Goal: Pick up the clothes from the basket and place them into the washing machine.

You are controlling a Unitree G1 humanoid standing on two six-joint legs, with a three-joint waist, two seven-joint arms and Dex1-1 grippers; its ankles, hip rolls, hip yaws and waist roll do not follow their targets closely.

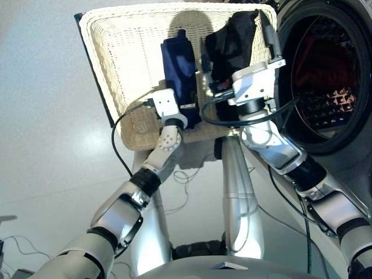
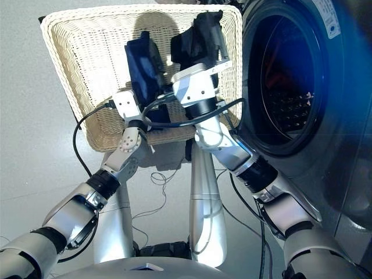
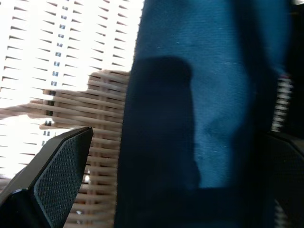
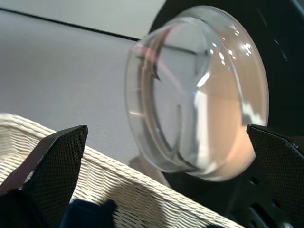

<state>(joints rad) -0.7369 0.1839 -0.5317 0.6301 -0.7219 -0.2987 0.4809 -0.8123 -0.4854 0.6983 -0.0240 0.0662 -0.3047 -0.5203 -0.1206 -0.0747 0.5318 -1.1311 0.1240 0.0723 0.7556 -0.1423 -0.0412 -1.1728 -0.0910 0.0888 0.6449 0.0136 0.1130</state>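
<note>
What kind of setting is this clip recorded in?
Probably a laundry spot or a test setup built like one: a front-loading washing machine with its glass door swung open, and beside it a wicker basket raised on a stand, holding a navy garment and a black garment.

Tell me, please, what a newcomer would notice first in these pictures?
Probably the cream basket in front, holding a navy garment and a black one. Only the left gripper reaches into it, open around the navy cloth; the right one points out past the rim. On the right the washing machine gapes open, something red inside its drum.
</note>
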